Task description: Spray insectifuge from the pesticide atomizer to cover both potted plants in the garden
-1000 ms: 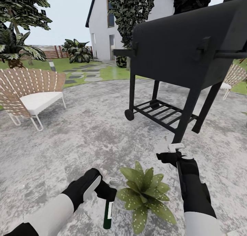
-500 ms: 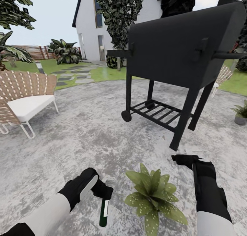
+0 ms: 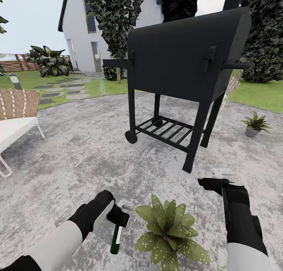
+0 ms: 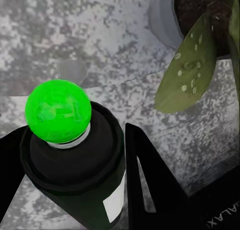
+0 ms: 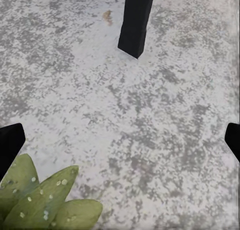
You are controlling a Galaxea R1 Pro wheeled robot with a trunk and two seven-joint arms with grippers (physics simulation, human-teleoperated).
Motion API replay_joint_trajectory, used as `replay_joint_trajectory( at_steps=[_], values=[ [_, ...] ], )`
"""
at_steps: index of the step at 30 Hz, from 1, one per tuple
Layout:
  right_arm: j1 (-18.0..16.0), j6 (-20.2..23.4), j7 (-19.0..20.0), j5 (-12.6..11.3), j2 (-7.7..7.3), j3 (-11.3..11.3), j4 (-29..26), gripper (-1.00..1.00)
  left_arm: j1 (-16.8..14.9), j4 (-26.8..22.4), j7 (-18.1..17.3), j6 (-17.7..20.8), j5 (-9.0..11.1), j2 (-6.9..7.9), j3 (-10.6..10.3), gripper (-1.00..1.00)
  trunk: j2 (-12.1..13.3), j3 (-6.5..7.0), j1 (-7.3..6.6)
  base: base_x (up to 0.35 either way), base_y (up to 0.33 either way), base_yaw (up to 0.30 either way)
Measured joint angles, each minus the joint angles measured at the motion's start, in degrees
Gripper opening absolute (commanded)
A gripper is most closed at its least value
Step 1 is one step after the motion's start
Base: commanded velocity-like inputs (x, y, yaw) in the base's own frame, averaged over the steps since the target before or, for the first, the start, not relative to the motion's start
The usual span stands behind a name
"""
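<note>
My left gripper [image 3: 119, 219] is shut on the pesticide atomizer [image 3: 115, 240], low over the grey paving. The dark bottle hangs downward. In the left wrist view the bottle [image 4: 80, 160] shows a bright green end, clamped between the black fingers [image 4: 150, 180]. One potted plant [image 3: 169, 228] stands just right of the bottle, and its speckled leaf [image 4: 192, 69] and grey pot [image 4: 162, 19] are close. My right gripper [image 3: 212, 182] is open beyond that plant, holding nothing. A second potted plant [image 3: 255, 125] stands at the far right.
A black barrel grill [image 3: 188, 66] on legs stands ahead on the paved circle; one leg [image 5: 135, 19] is near my right gripper. A wicker chair [image 3: 15, 117] is at the left. Stepping stones [image 3: 63, 92], lawn, a white house and a slatted fence [image 3: 15, 62] lie behind.
The view has swung to the right, bringing the second potted plant into sight at the far right. The left gripper still holds the atomizer beside the near plant.
</note>
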Motion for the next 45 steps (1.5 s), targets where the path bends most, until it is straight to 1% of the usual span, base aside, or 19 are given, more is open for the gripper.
replay_joint_trajectory(
  at_steps=[5,8,10,12,14,15,18,22,27,37,39,42,45],
  values=[
    [0.0,-0.7,-0.3,0.0,0.0,0.0,0.0,1.0,0.0,0.3,-0.2,0.1,0.3,-0.06,0.1,-1.0,0.0,0.16,0.0,0.0,0.32,-0.281],
    [0.0,-0.6,-0.3,0.0,0.0,0.0,0.0,1.0,0.0,0.1,-0.1,0.2,0.1,-0.24,0.0,-1.0,0.0,0.26,0.0,0.0,0.123,-0.281],
    [0.0,-0.6,-0.3,0.0,0.0,0.0,0.0,1.0,0.0,0.3,0.1,0.3,-0.1,-1.68,-0.2,-1.0,0.0,0.32,0.0,0.0,0.017,-0.281],
    [0.0,-0.6,-0.3,0.0,0.0,0.0,0.0,1.0,0.0,0.3,0.3,0.3,-0.4,-2.48,-0.2,-1.0,0.0,0.39,0.0,0.0,0.004,-0.281],
    [0.0,-0.6,-0.3,0.0,0.0,0.0,0.0,1.0,0.0,0.3,0.3,0.3,-0.2,-3.59,-0.3,-1.0,0.0,0.45,0.0,0.0,0.001,-0.281],
    [0.0,-0.6,-0.3,0.0,0.0,0.0,0.0,1.0,0.0,0.4,0.4,0.3,-0.4,-3.88,-0.3,-1.0,0.0,0.48,0.0,0.0,0.0,-0.281],
    [0.0,-0.7,-0.3,0.0,0.0,0.0,0.0,1.0,0.0,0.4,0.4,0.2,-0.6,-3.92,-0.3,-1.0,0.0,0.56,0.0,0.021,0.028,-0.16],
    [0.0,-0.7,-0.2,0.0,0.0,0.0,0.0,1.0,0.0,0.7,0.3,0.3,-0.5,-3.91,-0.3,-1.0,0.0,0.57,0.0,0.212,0.206,-0.036],
    [0.0,-0.7,-0.2,0.0,0.0,0.0,0.0,1.0,0.0,0.7,0.3,0.1,-0.4,-3.72,-0.3,-1.0,0.0,0.57,0.0,0.106,0.178,-0.237],
    [0.0,-0.7,-0.2,0.0,0.02,0.0,0.0,1.0,0.0,1.4,0.0,0.0,-0.4,-3.94,-0.3,-1.0,0.0,0.57,0.0,0.002,0.002,-0.007],
    [0.0,-0.7,-0.2,0.0,0.01,0.0,0.0,1.0,0.0,2.2,0.1,0.0,-0.3,-3.99,-0.2,-1.0,0.0,0.57,0.0,0.0,0.0,0.0],
    [0.0,-0.7,-0.3,0.0,0.0,0.0,0.0,1.0,0.0,5.0,0.2,-0.2,-0.4,-4.06,-0.1,-1.0,0.0,0.57,0.0,0.0,0.0,0.0],
    [0.0,-0.7,-0.3,0.0,0.0,0.0,0.0,1.0,0.0,6.6,0.1,-0.4,-0.4,-4.12,-0.1,-1.0,0.0,0.57,0.0,0.0,0.0,0.0]
  ],
)
